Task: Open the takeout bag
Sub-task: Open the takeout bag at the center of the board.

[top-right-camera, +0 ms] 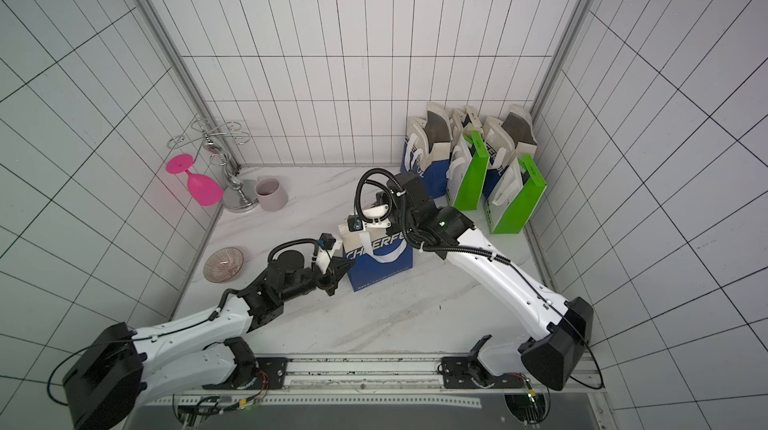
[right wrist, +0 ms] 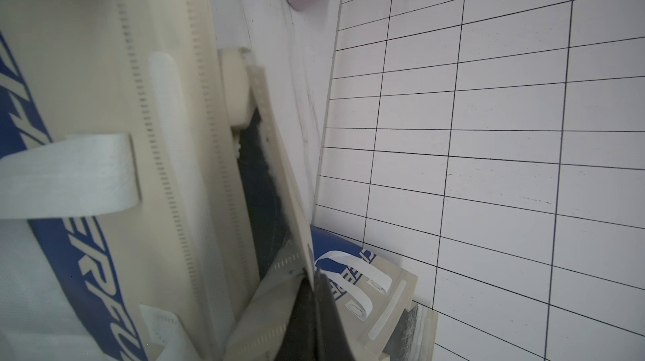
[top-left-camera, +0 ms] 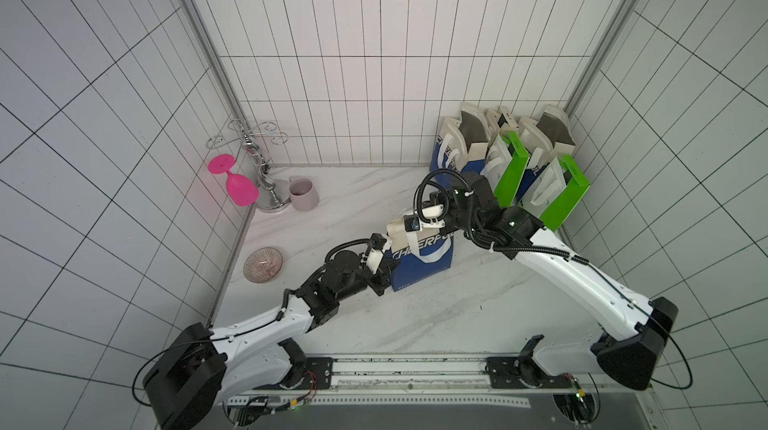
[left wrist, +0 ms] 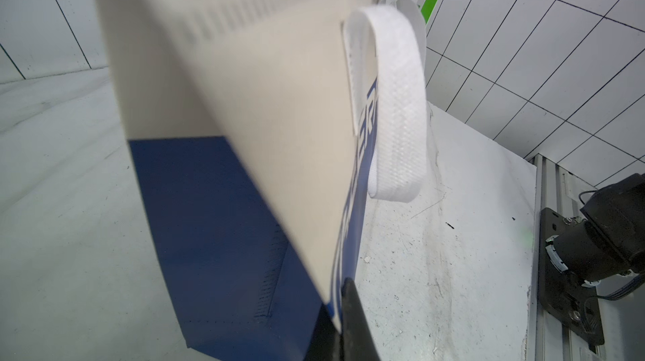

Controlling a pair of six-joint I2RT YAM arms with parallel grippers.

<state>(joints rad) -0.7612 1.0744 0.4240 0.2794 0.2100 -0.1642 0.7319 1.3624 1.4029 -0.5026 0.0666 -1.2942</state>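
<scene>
Takeout bag (top-left-camera: 420, 259) standing upright at frame centre in both top views, on bench (top-left-camera: 436, 324). Left tool (left wrist: 343, 301) pinching bag's corner edge low down, probably anchoring it. Right tool (right wrist: 313, 284) pinching bag's cream top rim, likely peeling mouth apart; dark gap showing.

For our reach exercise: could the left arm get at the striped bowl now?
Probably not yet: the left tool is shut on the takeout bag's edge. Otherwise the bowl lies close, nothing between.
</scene>
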